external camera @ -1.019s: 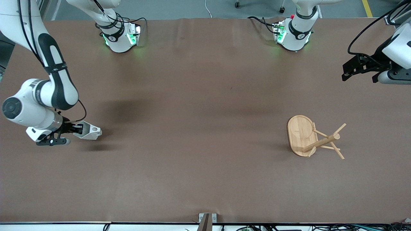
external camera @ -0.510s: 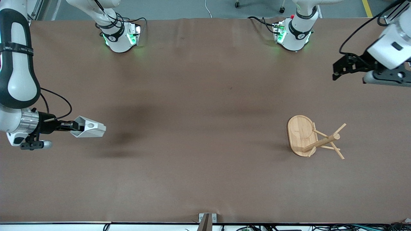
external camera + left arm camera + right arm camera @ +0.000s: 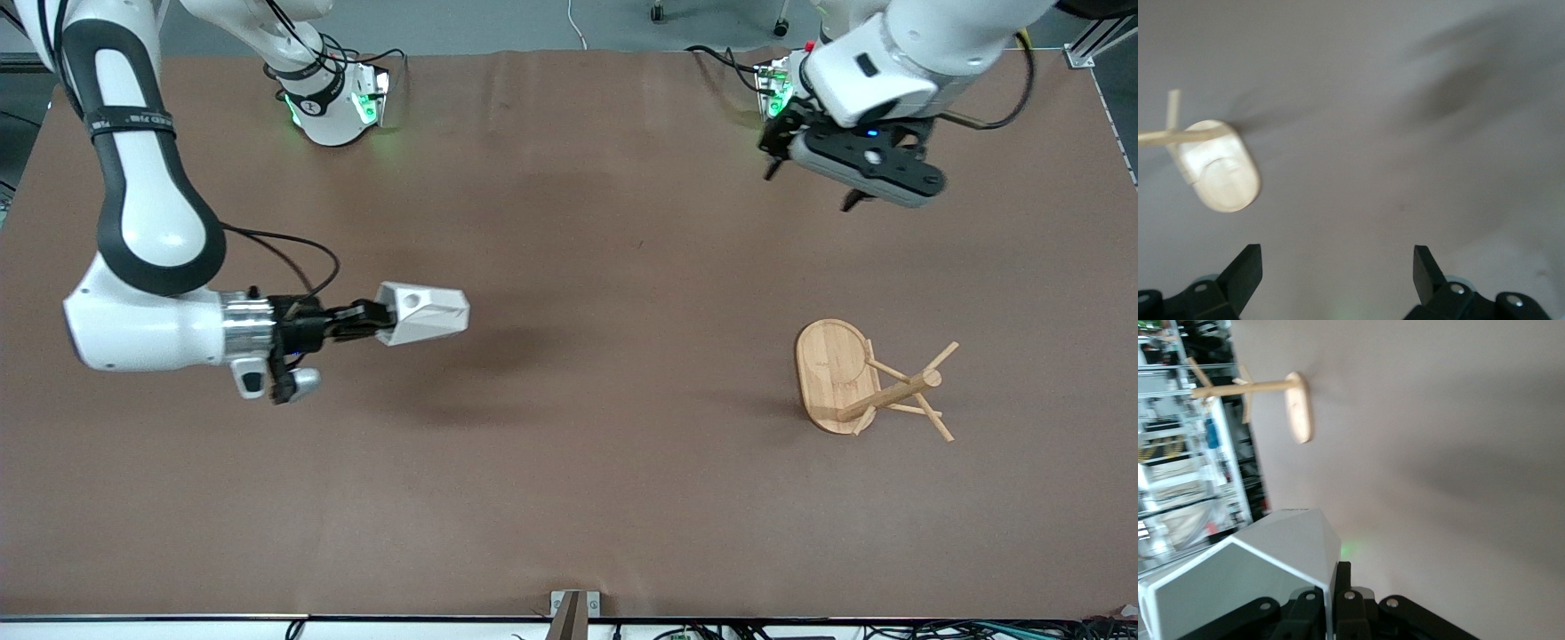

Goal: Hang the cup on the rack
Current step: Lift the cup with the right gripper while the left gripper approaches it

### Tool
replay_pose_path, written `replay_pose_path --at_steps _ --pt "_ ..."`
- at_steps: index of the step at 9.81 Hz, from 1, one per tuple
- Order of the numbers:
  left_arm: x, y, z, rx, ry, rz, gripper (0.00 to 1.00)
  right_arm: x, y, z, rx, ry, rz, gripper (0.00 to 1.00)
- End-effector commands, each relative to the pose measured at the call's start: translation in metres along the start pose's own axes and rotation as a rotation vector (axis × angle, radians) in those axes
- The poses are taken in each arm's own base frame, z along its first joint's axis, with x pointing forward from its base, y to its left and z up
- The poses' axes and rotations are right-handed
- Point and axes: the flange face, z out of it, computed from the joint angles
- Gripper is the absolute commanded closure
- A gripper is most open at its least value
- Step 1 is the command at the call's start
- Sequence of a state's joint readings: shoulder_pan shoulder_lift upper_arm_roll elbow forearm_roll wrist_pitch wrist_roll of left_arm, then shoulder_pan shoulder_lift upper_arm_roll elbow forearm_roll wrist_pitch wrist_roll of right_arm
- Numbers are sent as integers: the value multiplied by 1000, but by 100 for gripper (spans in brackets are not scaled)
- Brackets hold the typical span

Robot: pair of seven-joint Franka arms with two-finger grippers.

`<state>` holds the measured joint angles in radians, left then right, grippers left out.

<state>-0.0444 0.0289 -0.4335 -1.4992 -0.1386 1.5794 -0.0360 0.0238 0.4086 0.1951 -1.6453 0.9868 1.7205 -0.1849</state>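
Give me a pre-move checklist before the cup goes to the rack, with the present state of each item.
1. Grip on the cup: ok. The right gripper is shut on its rim wall, cup in the air over the table.
2. Rack upright on its base: ok.
3. Pegs free: ok. Nothing hangs on them.
4. Path from cup to rack: ok. No object lies on the table between them.
5. Left gripper out of the way: ok. It is open and empty, over the table between its base and the rack.
6. Handle hole lined up with a peg: not ok. The cup is not yet at the rack.
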Motion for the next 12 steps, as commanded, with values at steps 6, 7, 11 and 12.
replay_pose_path --at_steps 6,7,11,12 --pt "46 102 47 -167 161 336 0 -22 -53 107 337 -145 104 99" --pt "49 122 43 -185 174 374 0 -23 -55 109 344 -147 104 99" --pt "60 140 53 -172 174 430 0 -22 -64 120 382 -114 84 99" --pt "67 144 62 -187 166 438 0 -22 -63 121 382 -116 87 99"
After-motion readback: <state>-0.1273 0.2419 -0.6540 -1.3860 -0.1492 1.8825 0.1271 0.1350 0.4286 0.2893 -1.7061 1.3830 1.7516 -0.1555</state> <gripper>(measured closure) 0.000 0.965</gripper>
